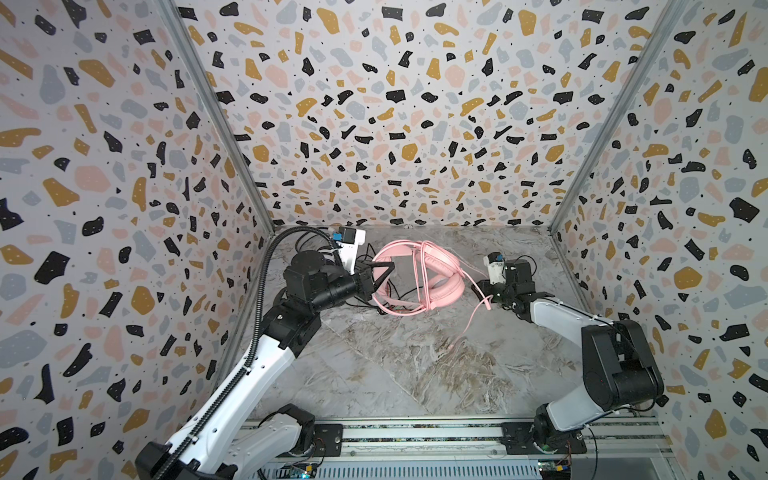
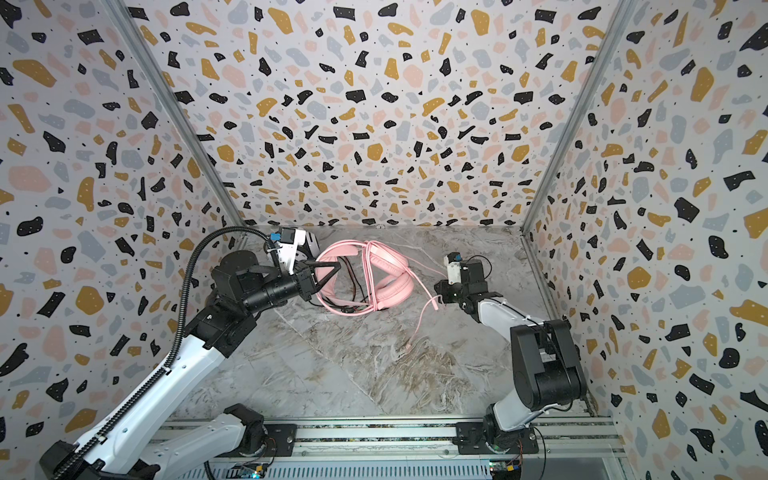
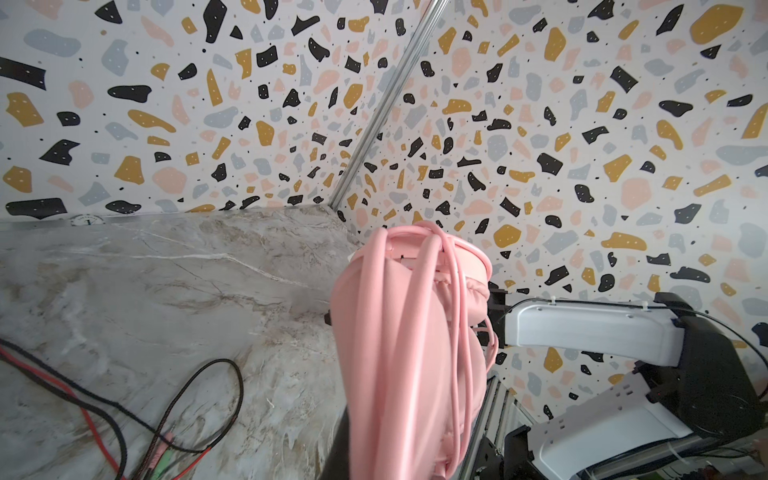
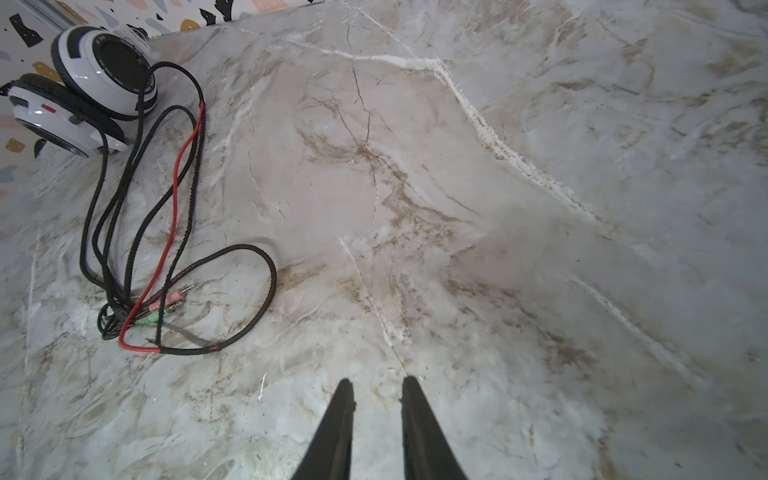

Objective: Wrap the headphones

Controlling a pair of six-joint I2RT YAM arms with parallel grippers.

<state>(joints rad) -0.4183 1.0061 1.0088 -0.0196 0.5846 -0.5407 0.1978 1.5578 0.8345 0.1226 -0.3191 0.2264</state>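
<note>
The pink headphones (image 1: pixel 440 266) (image 2: pixel 390 266) hang from my left gripper, well above the back middle of the table, with their pink cable wound several turns round band and ear cups. My left gripper (image 1: pixel 388 266) (image 2: pixel 336 264) is shut on the headband; the lower middle of the left wrist view is filled by the pink headphones (image 3: pixel 399 332). The cable's loose end (image 1: pixel 478 307) trails down onto the table beside my right gripper (image 1: pixel 481 287) (image 4: pixel 377 382), which stands slightly open with nothing between its fingers. The white and black headphones (image 4: pixel 95 83) lie at the back left corner, black cable (image 4: pixel 178 257) unwound.
The marble table (image 1: pixel 415 365) is boxed in by terrazzo-patterned walls on three sides. The black and red cable (image 3: pixel 199 390) with its pink and green plugs (image 4: pixel 166 305) sprawls under and left of the pink headphones. The arms' mounting rail (image 1: pixel 415 436) runs along the front edge.
</note>
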